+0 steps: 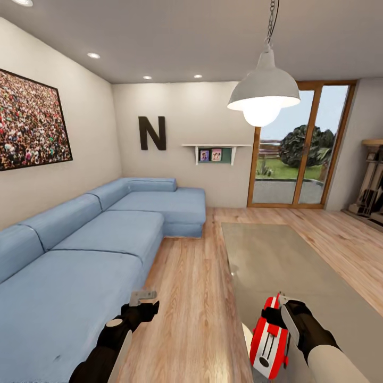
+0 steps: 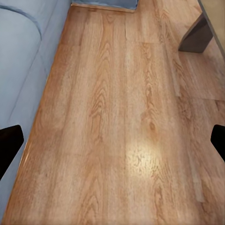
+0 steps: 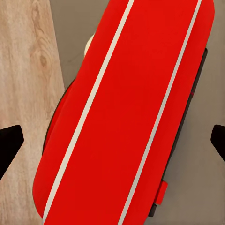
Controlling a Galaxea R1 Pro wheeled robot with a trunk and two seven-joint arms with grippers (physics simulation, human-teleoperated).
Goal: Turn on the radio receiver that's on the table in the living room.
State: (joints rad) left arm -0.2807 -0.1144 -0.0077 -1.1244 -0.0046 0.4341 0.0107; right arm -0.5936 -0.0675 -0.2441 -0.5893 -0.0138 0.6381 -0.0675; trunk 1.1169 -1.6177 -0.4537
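Note:
The red radio receiver [image 1: 268, 343], with white stripes, lies on the near left corner of the long glassy table [image 1: 298, 260]. My right gripper [image 1: 281, 311] hovers just over the radio's far end, open. In the right wrist view the radio's striped red side [image 3: 126, 117] lies very close between the spread fingertips [image 3: 10, 140]; whether they touch it I cannot tell. Its dial shows at the near end. My left gripper [image 1: 143, 298] hangs open and empty over the wood floor [image 2: 112, 117], between the sofa and the table.
A long blue sectional sofa [image 1: 80, 250] runs along the left wall. The table's grey angled base [image 2: 197, 35] stands to the right of the left gripper. A white pendant lamp [image 1: 264, 90] hangs above the table. Glass doors [image 1: 298, 149] are at the back right.

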